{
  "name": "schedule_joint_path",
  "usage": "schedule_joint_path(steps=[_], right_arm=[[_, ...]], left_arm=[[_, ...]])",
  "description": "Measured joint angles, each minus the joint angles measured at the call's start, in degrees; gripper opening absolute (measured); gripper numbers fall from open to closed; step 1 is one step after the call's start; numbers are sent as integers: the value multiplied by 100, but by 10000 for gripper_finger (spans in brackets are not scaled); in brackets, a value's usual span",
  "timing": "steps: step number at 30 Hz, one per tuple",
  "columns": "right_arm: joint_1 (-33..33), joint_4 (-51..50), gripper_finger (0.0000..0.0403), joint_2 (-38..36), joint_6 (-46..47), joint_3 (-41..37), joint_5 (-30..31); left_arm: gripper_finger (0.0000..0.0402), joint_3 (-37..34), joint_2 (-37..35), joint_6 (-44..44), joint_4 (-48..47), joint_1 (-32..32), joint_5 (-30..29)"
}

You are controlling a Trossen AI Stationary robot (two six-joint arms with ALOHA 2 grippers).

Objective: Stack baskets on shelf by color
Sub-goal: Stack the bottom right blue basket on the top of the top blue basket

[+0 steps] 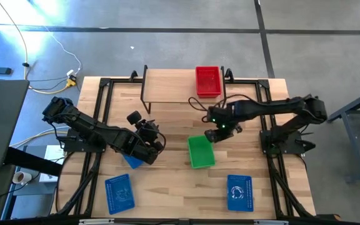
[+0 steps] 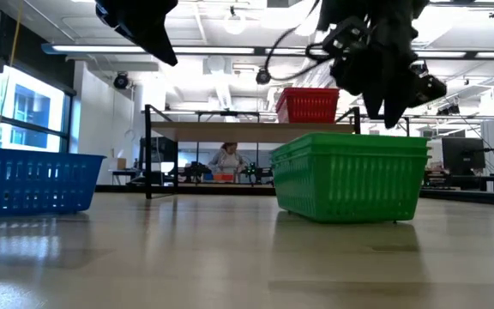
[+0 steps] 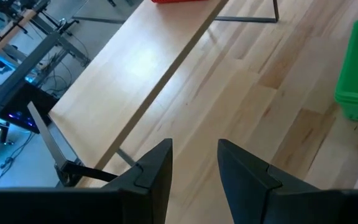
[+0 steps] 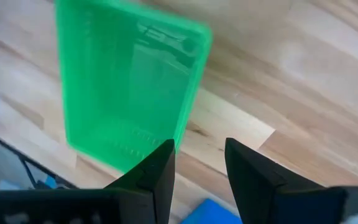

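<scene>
Green basket [image 1: 200,152] sits mid-table, just under the right gripper [image 1: 219,133], whose fingers stand apart and empty. Left gripper [image 1: 152,144] (also parted, holding nothing) hovers over a blue basket [image 1: 132,160]. Farther back, the shelf [image 1: 167,87] carries a red basket [image 1: 208,81]; an off-centre pinch on the green rim could tip it.

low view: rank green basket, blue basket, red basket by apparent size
1. green basket, largest in the frame.
2. blue basket, cut off by the picture's edge, so its rank against green is unsure.
3. red basket on the shelf, smallest.
Nearness to the camera drives this; true sizes cannot be ranked.
</scene>
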Motion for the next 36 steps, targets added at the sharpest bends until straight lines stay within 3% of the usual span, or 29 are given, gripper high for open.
schedule_joint_path(steps=[12,18,24,36], right_arm=[[1473,-220,128,-369,529,0,998],[2182,-375,128,-364,1031,0,1405],[2805,-544,128,-364,1674,0,1488],[3993,-745,128,-362,3614,-86,1775]], left_arm=[[117,0,0,-296,40,-29,370],[117,0,0,-368,40,-185,898],[117,0,0,-648,34,-388,1198],[117,0,0,-699,39,-581,1216]])
